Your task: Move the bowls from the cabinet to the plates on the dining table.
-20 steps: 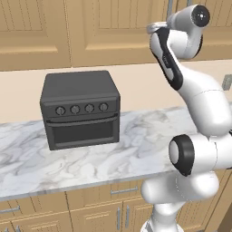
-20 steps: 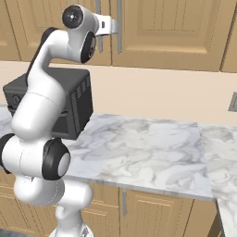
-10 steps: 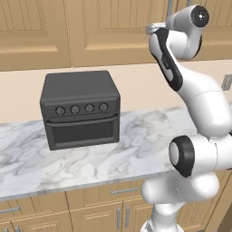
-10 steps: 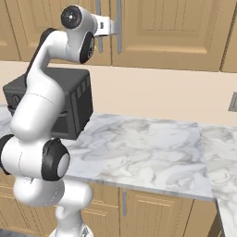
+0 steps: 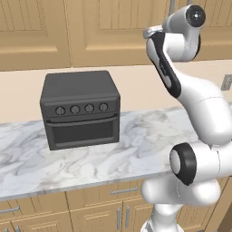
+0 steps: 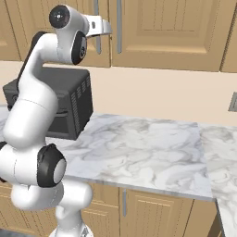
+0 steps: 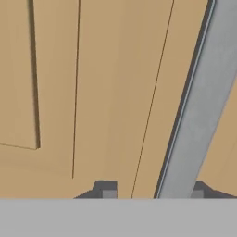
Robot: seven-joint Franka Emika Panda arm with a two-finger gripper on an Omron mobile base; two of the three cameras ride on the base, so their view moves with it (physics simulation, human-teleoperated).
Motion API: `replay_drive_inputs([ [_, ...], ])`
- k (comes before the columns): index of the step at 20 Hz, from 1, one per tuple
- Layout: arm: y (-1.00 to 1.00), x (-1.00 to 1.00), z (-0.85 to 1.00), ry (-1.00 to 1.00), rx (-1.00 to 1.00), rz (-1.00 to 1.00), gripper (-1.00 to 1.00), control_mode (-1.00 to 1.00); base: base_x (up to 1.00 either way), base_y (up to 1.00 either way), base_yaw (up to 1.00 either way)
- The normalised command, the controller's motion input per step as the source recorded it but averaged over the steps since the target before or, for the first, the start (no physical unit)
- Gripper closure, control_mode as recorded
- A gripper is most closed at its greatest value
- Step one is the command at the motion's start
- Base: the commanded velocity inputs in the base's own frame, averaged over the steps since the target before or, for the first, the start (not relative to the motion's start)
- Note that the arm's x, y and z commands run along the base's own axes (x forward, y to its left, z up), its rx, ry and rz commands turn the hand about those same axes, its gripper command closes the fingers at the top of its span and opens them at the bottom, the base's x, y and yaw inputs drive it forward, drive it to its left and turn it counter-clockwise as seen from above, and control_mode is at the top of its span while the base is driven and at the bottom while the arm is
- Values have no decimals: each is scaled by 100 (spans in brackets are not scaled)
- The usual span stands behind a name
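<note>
The cabinet (image 6: 162,28) is a light tan wall unit with panelled doors, and its doors are shut. The bowls are hidden behind them. My arm reaches up to the doors, with my gripper (image 6: 104,28) at a long silver bar handle (image 6: 97,45). In the hand view the handle (image 7: 199,115) runs between my two fingertips (image 7: 109,192), close to the right one, with a gap on the left. My gripper (image 7: 152,193) is open around the bar. The cabinet door (image 7: 92,92) lies right behind it. The plates and the dining table are out of view.
A black toaster oven (image 5: 80,109) stands on the marble counter (image 5: 136,154) below the cabinet, left of my arm. Drawer cabinets with short handles (image 5: 122,191) sit under the counter. A wall outlet (image 6: 233,102) is on the backsplash at the right.
</note>
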Motion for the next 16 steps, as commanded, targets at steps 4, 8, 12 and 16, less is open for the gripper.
replay_drive_inputs([
  [4,48,-30,-4,2,-1,0,100,-100,0,0,0],
  [8,48,-42,-1,0,1,-2,100,-100,0,0,0],
  [12,41,-52,0,-7,3,-3,100,-100,0,0,0],
  [16,41,-50,-1,-9,4,-4,100,-100,0,0,0],
])
